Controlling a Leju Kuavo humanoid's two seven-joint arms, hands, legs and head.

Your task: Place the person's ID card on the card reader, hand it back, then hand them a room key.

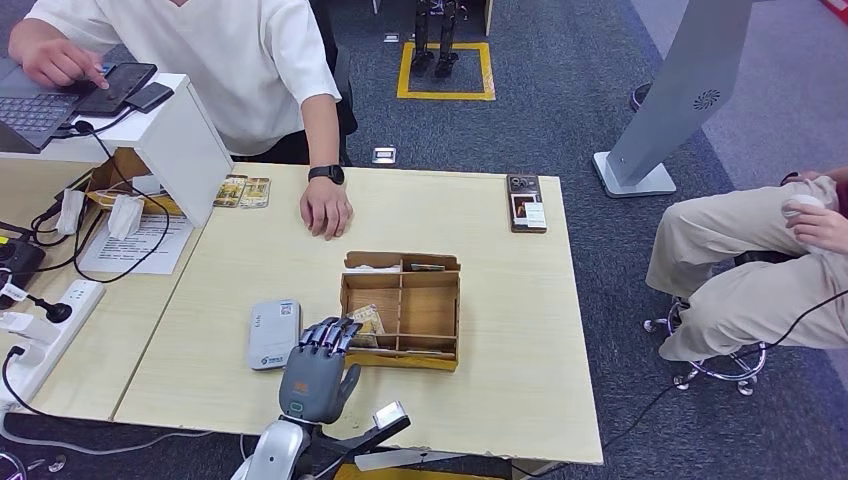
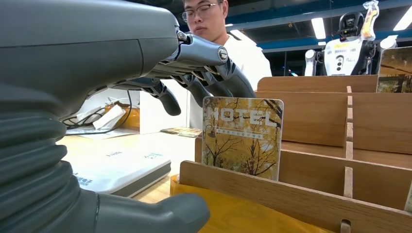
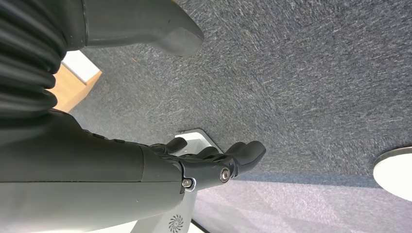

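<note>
One left hand (image 1: 320,368) sits low in the middle of the head view, fingers (image 2: 214,80) spread above a key card (image 2: 242,137) standing in the box (image 1: 402,310), holding nothing. The reader (image 1: 274,333) lies just left of the box on the surface (image 1: 500,300). The right hand (image 3: 209,162) hangs over the floor, fingers loose, holding nothing.

My left hand (image 1: 320,372) reaches just over the edge of the near left slot of the wooden box (image 1: 428,355), so I can see most of the hotel card (image 1: 367,320) there. The cards in the far slots are too small for me to read. I cannot tell if my fingers (image 2: 214,80) touch the card. The person on the right (image 1: 745,265) is cut off by the edge.
</note>
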